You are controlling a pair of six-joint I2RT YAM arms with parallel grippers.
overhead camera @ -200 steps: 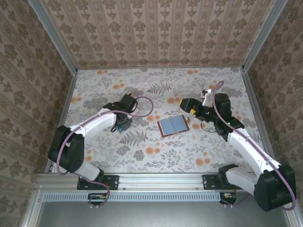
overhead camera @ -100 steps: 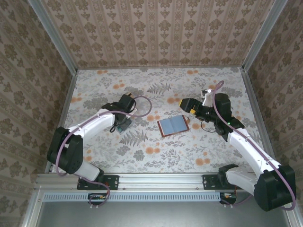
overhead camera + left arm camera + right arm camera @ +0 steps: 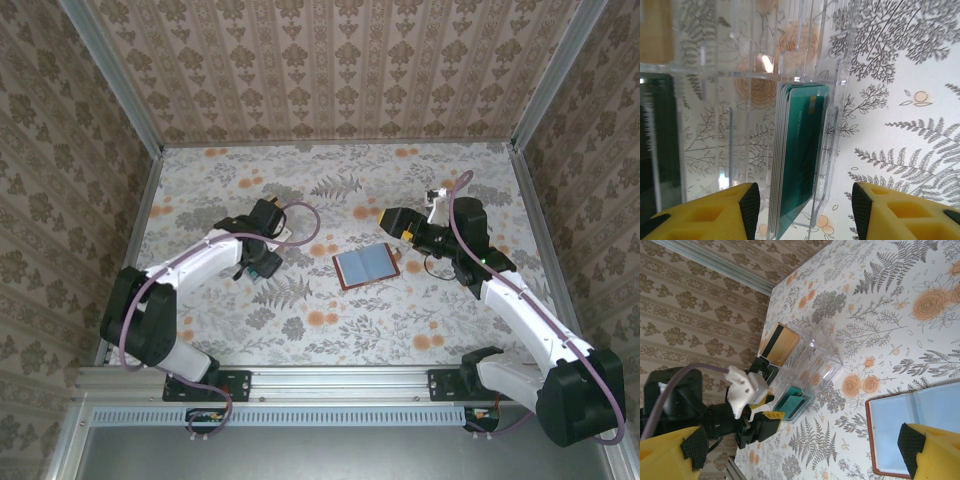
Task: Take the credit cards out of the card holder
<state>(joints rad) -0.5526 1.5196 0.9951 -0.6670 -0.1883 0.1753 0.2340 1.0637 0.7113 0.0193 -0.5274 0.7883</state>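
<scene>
Floral tabletop (image 3: 400,330) below. My left end effector (image 3: 805,200) is half open, gripping nothing, fingers (image 3: 752,205) either side of the teal-green plastic card (image 3: 800,150) standing in the clear plastic tray (image 3: 835,70). My right end effector (image 3: 800,442), spread wide and empty, is nearer the opened reddish-brown leather card holder (image 3: 920,425), just beside it.

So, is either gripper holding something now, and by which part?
Nothing is held. The left gripper is open, clear of the teal card in the clear tray; the right gripper is open and empty.

Left end effector (image 3: 802,209), right end effector (image 3: 392,221): jaws apart.
</scene>
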